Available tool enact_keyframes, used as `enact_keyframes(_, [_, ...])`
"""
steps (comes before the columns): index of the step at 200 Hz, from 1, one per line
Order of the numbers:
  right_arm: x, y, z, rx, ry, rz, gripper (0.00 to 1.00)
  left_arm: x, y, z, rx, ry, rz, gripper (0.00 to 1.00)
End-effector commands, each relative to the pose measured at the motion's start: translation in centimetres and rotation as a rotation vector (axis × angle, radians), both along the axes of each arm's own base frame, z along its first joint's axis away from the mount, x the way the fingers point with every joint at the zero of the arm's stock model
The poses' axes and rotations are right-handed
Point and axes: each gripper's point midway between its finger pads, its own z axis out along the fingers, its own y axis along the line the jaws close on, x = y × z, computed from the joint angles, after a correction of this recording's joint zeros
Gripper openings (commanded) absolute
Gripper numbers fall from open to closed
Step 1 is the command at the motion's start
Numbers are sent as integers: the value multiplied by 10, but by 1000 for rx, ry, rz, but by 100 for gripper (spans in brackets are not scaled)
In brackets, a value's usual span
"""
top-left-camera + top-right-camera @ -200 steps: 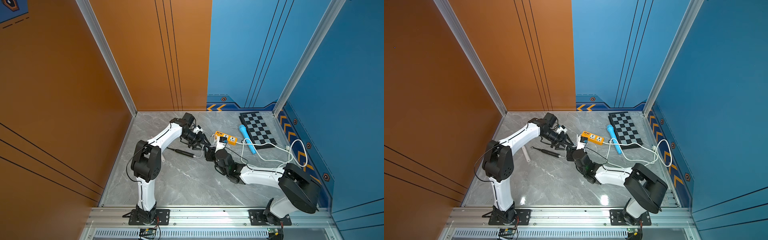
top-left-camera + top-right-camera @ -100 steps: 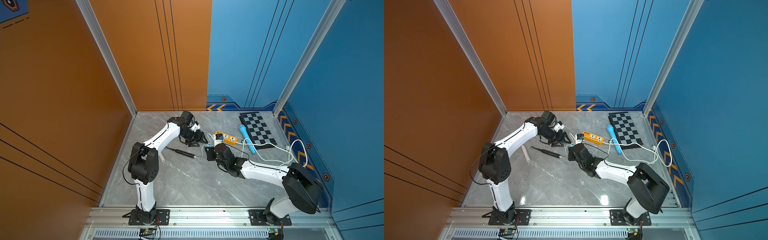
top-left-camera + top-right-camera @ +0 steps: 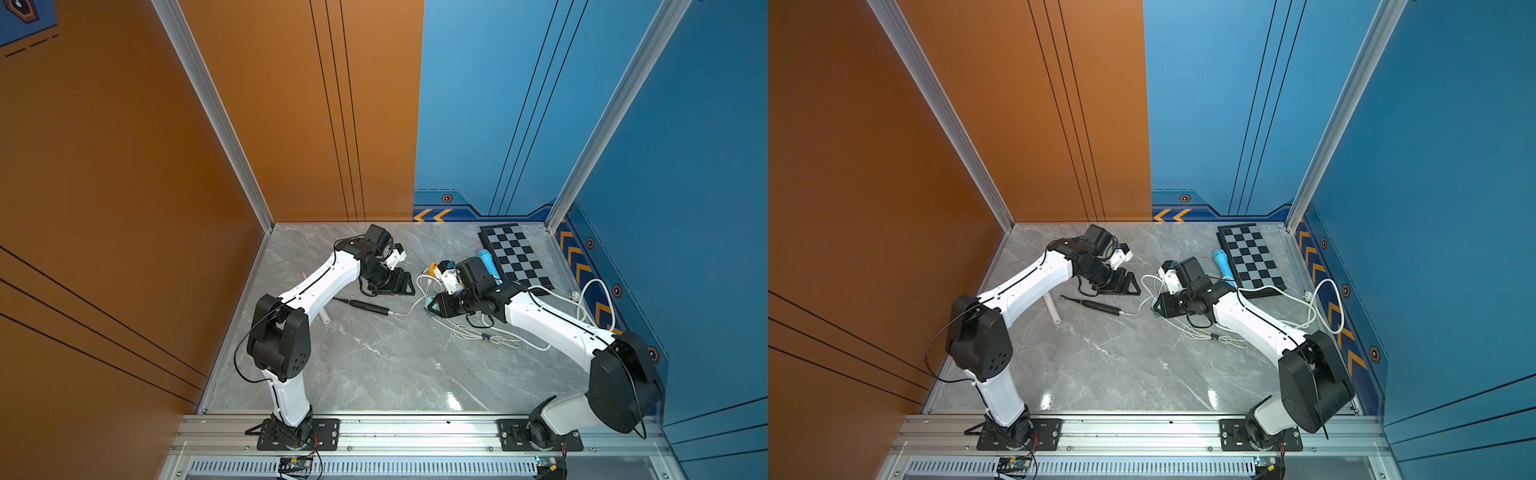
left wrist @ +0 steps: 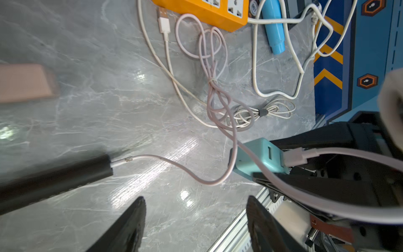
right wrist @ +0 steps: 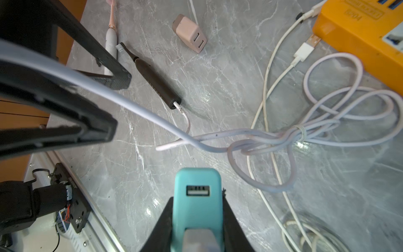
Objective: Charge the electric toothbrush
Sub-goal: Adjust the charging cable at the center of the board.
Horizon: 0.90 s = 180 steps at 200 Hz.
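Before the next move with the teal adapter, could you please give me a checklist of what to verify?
1. The cable sits in the black toothbrush base: ok.
2. The USB plug looks seated in the teal adapter: ok.
3. The right pincer is shut on the teal adapter: ok.
4. The left pincer is open and empty: ok.
5. The orange power strip shows a free socket: ok.
6. Whether the strip is powered: cannot tell.
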Motion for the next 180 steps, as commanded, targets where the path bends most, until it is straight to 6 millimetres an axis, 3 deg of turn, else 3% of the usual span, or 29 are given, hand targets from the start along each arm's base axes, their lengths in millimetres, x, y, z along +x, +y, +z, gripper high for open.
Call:
enact_keyframes(1, [-24,-7,17,4,50,98,27,-22,-21,-12,-9,42,-109,75])
enact_keyframes(20, [-21,-14,24,-3,36,94,27,-20,-26,-24,77,3,-110,75])
enact_keyframes(44, [-20,-26,34,-58,-5,116,27,4,-5,-48,238,-29,6,73])
enact_keyframes(65, [-11,-55,39,-248,-81,102,26,19,12,-61,335,-60,64,67])
enact_keyframes(79, [2,-72,45,-358,-159,84,26,20,10,-65,337,-54,62,55])
enact_keyframes(99, [21,-86,51,-466,-262,82,26,21,10,-71,344,-36,77,23])
enact_keyframes(122, [45,-95,53,-545,-338,75,26,22,22,-72,374,-38,112,2])
enact_keyframes(155, [78,-112,51,-640,-396,41,26,22,60,-61,421,-63,206,0])
enact_keyframes(180, [98,-114,52,-591,-443,26,26,14,96,-46,447,-97,276,0])
